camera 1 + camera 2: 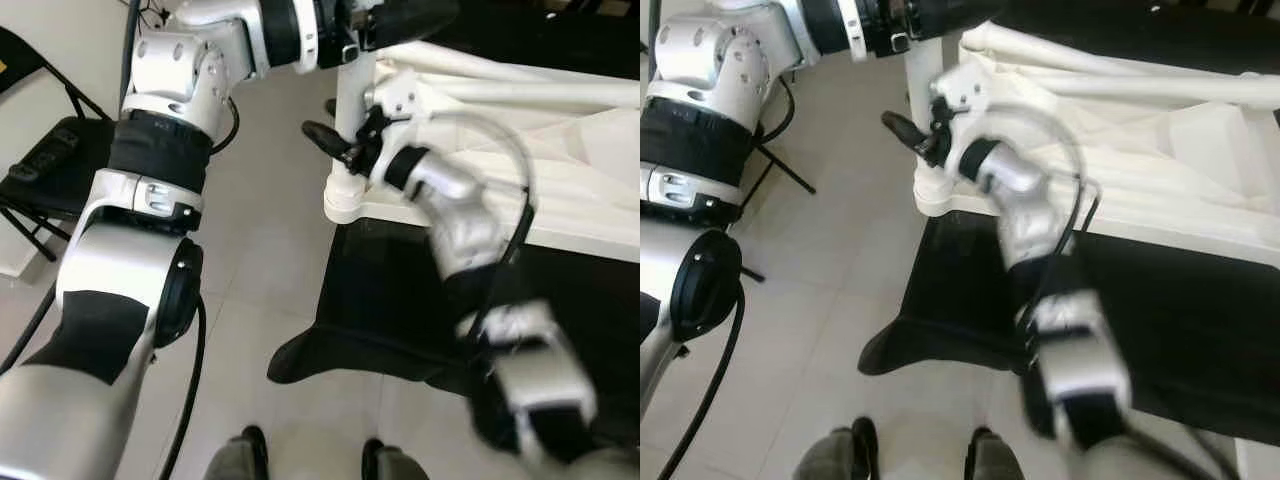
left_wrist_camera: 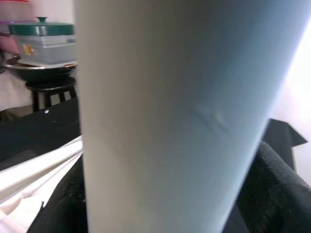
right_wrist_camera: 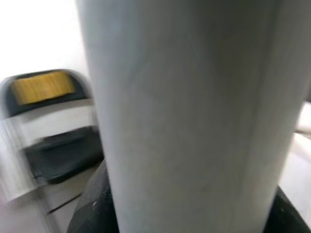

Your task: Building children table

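Two grippers meet on one upright white table leg (image 1: 352, 120), standing at the near-left corner of the white table top (image 1: 560, 170), which lies upside down on a black-covered surface (image 1: 1180, 320). More white legs (image 1: 500, 70) lie loose across the far side of that top. The right gripper (image 1: 335, 140) reaches in from the right with its black fingers around the lower part of the leg, pinching it. The left gripper (image 1: 365, 25) comes in from the left at the leg's upper part; whether it is spread or clamped I cannot tell (both wrist cameras look at the pale leg from very close). Pale floor tiles (image 1: 260, 250) lie to the left, where a black folding chair (image 1: 45, 160) stands against a light wall. Far off, a green-lidded pot (image 2: 43, 41) sits on a dark stool (image 2: 51, 90).
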You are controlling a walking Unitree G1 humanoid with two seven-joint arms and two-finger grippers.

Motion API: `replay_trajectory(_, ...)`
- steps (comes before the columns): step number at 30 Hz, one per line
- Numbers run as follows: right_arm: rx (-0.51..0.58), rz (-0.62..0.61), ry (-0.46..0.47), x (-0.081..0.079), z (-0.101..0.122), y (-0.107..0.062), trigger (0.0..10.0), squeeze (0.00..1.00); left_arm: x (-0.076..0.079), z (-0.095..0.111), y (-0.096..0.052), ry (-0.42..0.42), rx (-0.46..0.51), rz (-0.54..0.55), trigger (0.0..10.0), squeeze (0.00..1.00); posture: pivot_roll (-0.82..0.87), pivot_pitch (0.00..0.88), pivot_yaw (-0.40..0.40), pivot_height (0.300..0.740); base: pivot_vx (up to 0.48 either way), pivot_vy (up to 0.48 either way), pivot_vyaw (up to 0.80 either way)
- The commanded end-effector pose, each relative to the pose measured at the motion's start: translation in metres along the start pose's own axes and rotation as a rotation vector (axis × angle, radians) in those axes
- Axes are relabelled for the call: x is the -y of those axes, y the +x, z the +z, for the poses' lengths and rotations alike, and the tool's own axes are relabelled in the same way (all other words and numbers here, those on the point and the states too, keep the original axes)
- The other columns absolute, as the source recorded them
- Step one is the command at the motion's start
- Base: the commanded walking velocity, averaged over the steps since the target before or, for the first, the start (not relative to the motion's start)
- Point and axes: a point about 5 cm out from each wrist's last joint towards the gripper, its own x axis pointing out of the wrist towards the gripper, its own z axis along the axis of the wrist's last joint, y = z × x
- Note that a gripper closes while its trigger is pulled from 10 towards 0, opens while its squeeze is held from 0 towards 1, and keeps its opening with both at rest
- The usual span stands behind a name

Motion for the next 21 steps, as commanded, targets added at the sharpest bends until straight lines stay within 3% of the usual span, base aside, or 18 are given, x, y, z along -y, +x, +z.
replay_trajectory(1, -0.203, -0.166, 0.06, 0.006, -0.043, -0.019, 0.0, 0.0, 0.01, 0.001, 0.009, -0.002, -0.008, -0.084, 10.0, 0.0, 0.0, 0.266, 0.034, 0.74, 0.0, 0.0, 0.0)
replay_trajectory(9, -0.175, -0.178, 0.063, 0.013, -0.036, -0.007, 0.0, 0.0, 0.01, 0.003, 0.01, 0.006, -0.004, -0.087, 10.0, 0.0, -0.01, 0.248, 0.03, 0.74, 0.0, 0.0, 0.0)
replay_trajectory(11, -0.17, -0.191, 0.06, 0.015, -0.035, -0.006, 0.0, 0.0, 0.01, 0.003, 0.011, 0.005, -0.003, -0.087, 9.6, 0.0, -0.01, 0.245, 0.032, 0.74, 0.0, 0.0, 0.0)
replay_trajectory(12, -0.165, -0.199, 0.059, 0.016, -0.034, -0.005, 0.0, 0.0, 0.01, 0.003, 0.011, -0.002, 0.0, -0.09, 0.0, 0.0, -0.01, 0.243, 0.033, 0.74, 0.0, 0.0, 0.0)
replay_trajectory(19, -0.171, -0.237, 0.063, 0.012, -0.026, -0.011, 0.0, 0.0, 0.011, 0.005, 0.012, -0.007, 0.003, -0.099, 0.0, 0.0, -0.01, 0.241, 0.035, 0.74, 0.0, 0.0, 0.0)
replay_trajectory(20, -0.169, -0.231, 0.068, 0.012, -0.023, -0.01, 2.4, 0.0, 0.01, 0.005, 0.012, -0.006, 0.005, -0.1, 0.0, 0.0, -0.01, 0.242, 0.036, 0.74, 0.0, 0.0, 0.0)
replay_trajectory(21, -0.169, -0.231, 0.068, 0.012, -0.023, -0.01, 2.4, 0.0, 0.01, 0.005, 0.012, -0.006, 0.005, -0.1, 0.0, 0.0, -0.01, 0.242, 0.036, 0.74, 0.0, 0.0, 0.0)
